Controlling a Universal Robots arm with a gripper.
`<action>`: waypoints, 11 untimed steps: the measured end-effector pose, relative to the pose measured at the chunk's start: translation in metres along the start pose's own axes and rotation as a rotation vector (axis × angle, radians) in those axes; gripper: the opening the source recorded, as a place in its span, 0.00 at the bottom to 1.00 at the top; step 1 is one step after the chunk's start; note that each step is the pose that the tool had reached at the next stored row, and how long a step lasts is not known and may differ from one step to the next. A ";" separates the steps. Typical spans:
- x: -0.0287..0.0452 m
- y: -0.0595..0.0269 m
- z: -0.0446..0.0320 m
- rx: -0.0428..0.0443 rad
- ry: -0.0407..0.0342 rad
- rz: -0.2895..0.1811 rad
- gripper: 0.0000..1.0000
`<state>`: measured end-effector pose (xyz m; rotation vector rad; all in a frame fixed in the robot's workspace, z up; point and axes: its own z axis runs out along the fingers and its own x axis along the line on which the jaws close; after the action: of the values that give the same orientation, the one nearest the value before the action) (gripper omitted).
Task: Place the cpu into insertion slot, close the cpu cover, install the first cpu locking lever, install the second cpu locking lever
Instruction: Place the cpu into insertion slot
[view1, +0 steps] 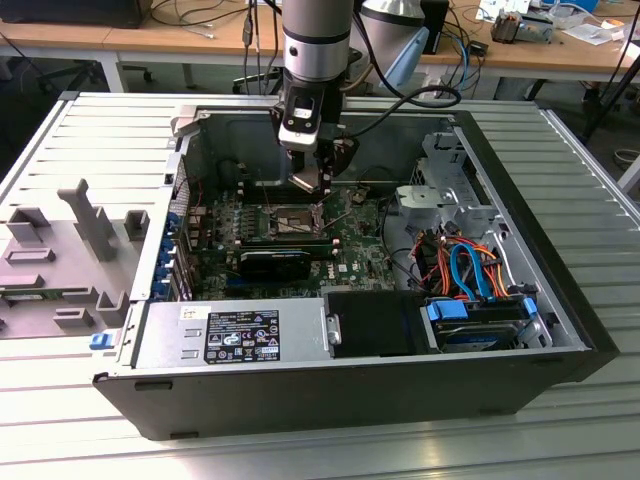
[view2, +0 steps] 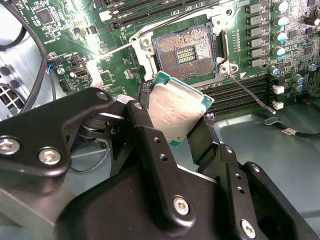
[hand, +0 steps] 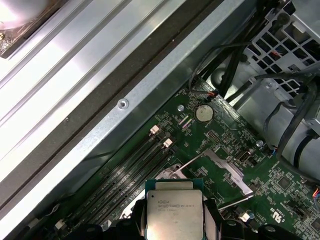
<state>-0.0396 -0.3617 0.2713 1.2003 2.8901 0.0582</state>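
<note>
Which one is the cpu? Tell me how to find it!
Look inside the open computer case, where the arm's gripper hangs over the green board. Between its black fingers sits the cpu, near the empty slot. It is the only flat square with a plain silvery top and green edge.

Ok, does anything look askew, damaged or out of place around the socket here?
Nothing looks damaged or spilled. The cpu is gripped by its edges between the fingers, held apart from the open insertion slot and at an angle to it in the second wrist view, not seated.
</note>
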 end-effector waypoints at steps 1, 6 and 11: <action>0.0000 0.0000 0.0000 0.0001 0.0000 0.001 0.55; 0.0000 0.0000 0.0000 0.0000 -0.0001 0.005 0.55; 0.0000 0.0000 0.0001 0.0000 -0.0003 0.009 0.55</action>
<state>-0.0396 -0.3617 0.2712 1.2138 2.8843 0.0581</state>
